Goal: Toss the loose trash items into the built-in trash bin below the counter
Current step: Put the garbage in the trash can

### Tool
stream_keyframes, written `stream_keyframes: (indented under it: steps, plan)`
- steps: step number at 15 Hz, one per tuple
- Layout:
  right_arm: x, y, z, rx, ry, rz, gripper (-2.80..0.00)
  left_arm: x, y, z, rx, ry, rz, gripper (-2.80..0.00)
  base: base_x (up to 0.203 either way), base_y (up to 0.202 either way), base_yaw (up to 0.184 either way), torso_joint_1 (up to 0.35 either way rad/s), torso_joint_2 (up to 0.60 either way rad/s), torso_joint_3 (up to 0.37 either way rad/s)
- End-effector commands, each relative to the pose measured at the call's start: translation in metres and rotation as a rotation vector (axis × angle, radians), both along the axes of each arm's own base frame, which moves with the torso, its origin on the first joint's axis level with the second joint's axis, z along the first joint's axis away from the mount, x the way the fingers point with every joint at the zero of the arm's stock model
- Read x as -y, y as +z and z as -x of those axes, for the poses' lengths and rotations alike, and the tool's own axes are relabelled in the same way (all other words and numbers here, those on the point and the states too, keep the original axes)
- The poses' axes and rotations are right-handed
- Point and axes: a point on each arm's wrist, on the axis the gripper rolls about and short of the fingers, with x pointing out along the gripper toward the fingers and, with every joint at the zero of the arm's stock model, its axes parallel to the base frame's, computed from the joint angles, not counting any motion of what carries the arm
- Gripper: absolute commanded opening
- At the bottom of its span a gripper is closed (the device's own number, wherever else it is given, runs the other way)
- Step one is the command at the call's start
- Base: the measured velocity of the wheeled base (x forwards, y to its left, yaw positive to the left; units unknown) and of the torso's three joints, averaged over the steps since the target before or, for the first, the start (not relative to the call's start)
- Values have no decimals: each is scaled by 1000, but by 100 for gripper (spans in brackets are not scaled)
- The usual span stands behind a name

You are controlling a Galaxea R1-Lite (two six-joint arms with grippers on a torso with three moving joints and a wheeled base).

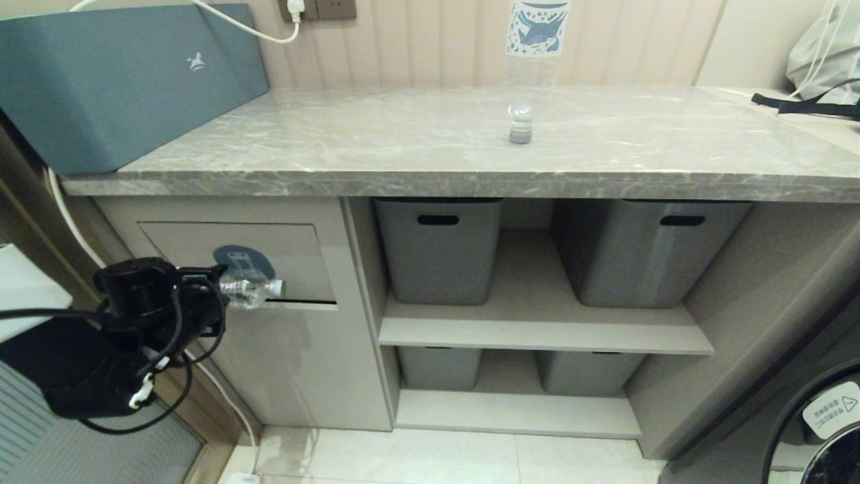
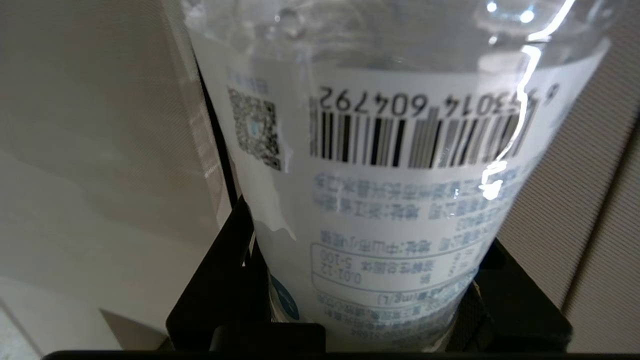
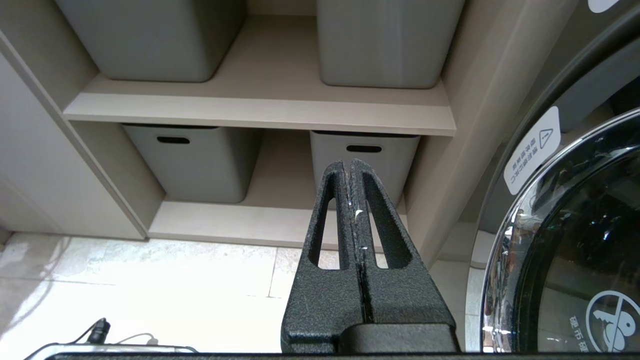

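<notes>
**Bottle at bin flap, left grip holding**

While the left gripper (image 1: pixel 225 296) clamps one clear bottle (image 1: pixel 252 290) level, its pale cap points at the flap (image 1: pixel 269 265) of the built-in trash bin, just below the blue sticker (image 1: pixel 243 259). Second bottle (image 1: pixel 527 64) stands upside down mid-counter (image 1: pixel 336 144), toward the front edge.

Left wrist: bottle's (image 2: pixel 380 190) white label shows barcode, QR code, blue print; black fingers (image 2: pixel 225 295) pinch both sides.

Right wrist: right gripper (image 3: pixel 352 175) pressed closed, empty, hanging before the lower grey tubs (image 3: pixel 192 160).
</notes>
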Motion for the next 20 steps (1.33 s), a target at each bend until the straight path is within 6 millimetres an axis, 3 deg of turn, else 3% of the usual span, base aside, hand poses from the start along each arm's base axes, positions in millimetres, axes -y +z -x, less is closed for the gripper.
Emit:
stream_keyframes:
  steps: [1,8,13,20]
  plan:
    - [0,0,0,0,0,0,-280,1,-11,-11,-9,-3,7,-280,0,0,0,0,0,0]
    - [0,0,0,0,0,-1,-280,-2,-13,-49,12,1,9,-280,0,0,0,0,0,0]
    - [0,0,0,0,0,0,-280,-4,-2,-67,-41,16,61,-280,0,0,0,0,0,0]
    - [0,0,0,1,0,-1,-280,-5,1,-75,-53,46,110,-280,0,0,0,0,0,0]
